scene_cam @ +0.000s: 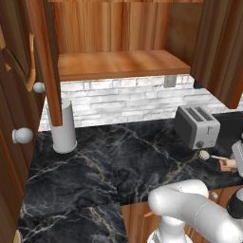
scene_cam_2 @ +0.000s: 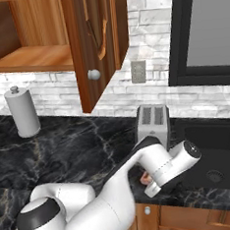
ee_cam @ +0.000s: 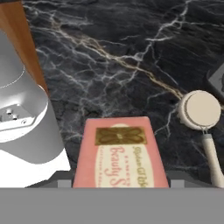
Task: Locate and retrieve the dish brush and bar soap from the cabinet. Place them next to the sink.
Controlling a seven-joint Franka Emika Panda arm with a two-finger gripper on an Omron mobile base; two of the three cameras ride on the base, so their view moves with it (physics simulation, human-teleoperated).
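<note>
Gripper [ee_cam: 120, 179] jaws sit pressed on both long sides of the bar soap [ee_cam: 120, 153] with no gap showing, so it reads as clamped on it; can't tell if the soap is down on the black marble counter [ee_cam: 109, 57] or just above it. The dish brush [ee_cam: 202, 111] lies on the counter at 3 o'clock of the soap, close but apart, with its handle running toward 5 o'clock. In the right base view the hand is low by the counter's front edge, with the sink [scene_cam_2: 209, 153] at 3 o'clock of it and the toaster [scene_cam_2: 152, 121] at 12. The cabinet [scene_cam: 118, 64] shelf looks bare. Risks, as a guess: the opening jaw on the brush side could clip the brush handle and roll it, and a tilted release near the front edge could send the soap sliding off.
</note>
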